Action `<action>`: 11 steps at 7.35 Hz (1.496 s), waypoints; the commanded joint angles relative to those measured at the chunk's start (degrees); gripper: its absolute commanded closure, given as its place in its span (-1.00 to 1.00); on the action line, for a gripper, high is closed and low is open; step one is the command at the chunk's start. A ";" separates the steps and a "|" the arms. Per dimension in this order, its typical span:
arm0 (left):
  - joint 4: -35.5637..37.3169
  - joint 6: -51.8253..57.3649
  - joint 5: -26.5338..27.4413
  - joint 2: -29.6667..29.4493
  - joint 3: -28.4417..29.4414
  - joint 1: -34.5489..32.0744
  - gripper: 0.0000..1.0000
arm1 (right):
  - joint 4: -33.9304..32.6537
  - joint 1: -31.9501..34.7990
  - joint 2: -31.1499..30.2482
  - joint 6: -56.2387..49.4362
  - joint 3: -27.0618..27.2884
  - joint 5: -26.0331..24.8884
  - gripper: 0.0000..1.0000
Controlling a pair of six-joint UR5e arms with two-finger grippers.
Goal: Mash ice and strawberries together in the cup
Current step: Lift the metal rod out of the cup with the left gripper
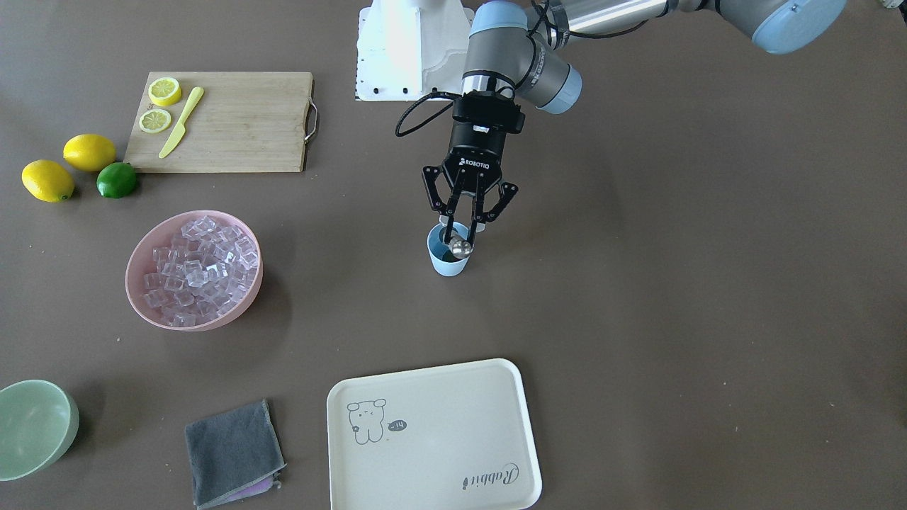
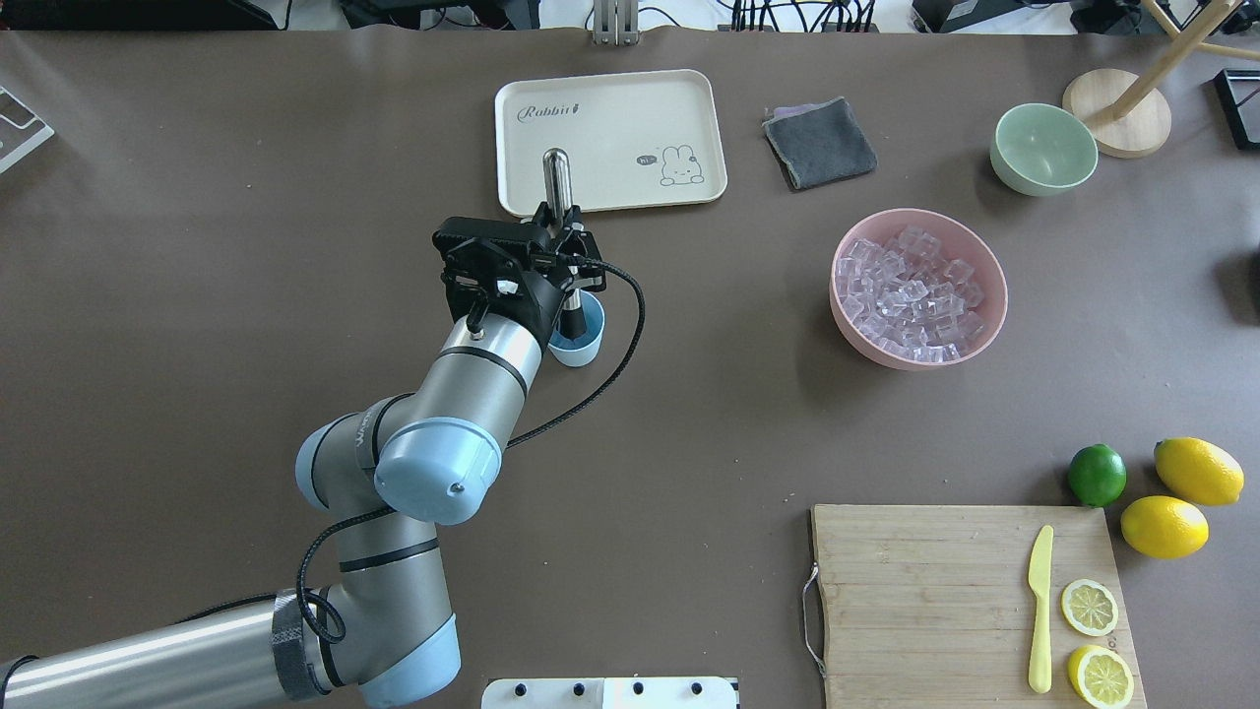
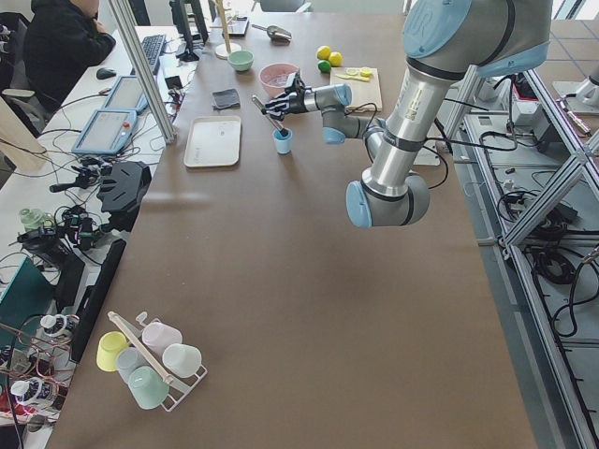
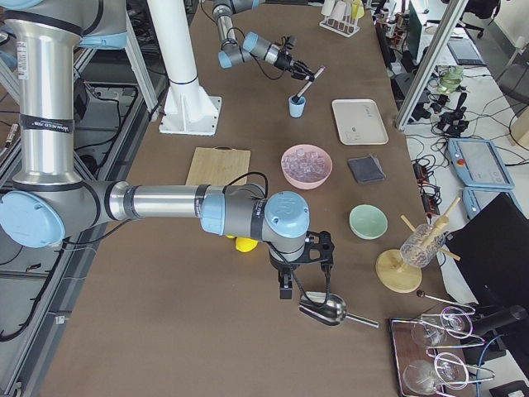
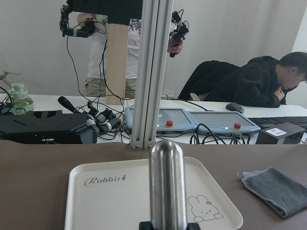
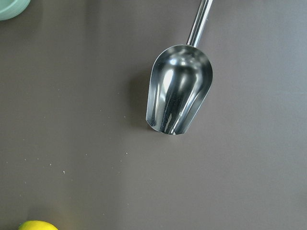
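Note:
The light blue cup stands upright mid-table. My left gripper hovers over it, shut on a steel muddler whose lower end reaches into the cup at a tilt. What lies inside the cup is hidden, and no strawberries show. Several clear cubes of ice fill a pink bowl. My right gripper hangs far off over a steel scoop. It is open.
A cream tray lies just beyond the cup, with a grey cloth and a green bowl to its right. A cutting board carries lemon slices and a yellow knife. Lemons and a lime lie beside it.

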 commanded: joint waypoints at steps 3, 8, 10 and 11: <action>1.92 -0.35 -16.40 1.86 -5.48 -10.46 0.43 | 0.00 0.01 0.21 0.00 0.04 -0.01 -0.99; 15.85 -4.51 -63.08 13.64 -5.39 -33.76 0.44 | 0.44 0.01 0.12 0.00 0.12 0.51 -0.99; 16.25 -1.98 -69.80 19.86 -5.13 -35.19 0.40 | 0.35 0.01 0.04 0.00 0.82 0.60 -0.99; 15.55 1.96 -71.30 23.98 -3.56 -35.28 0.39 | 0.35 0.01 0.04 0.00 0.91 0.60 -0.99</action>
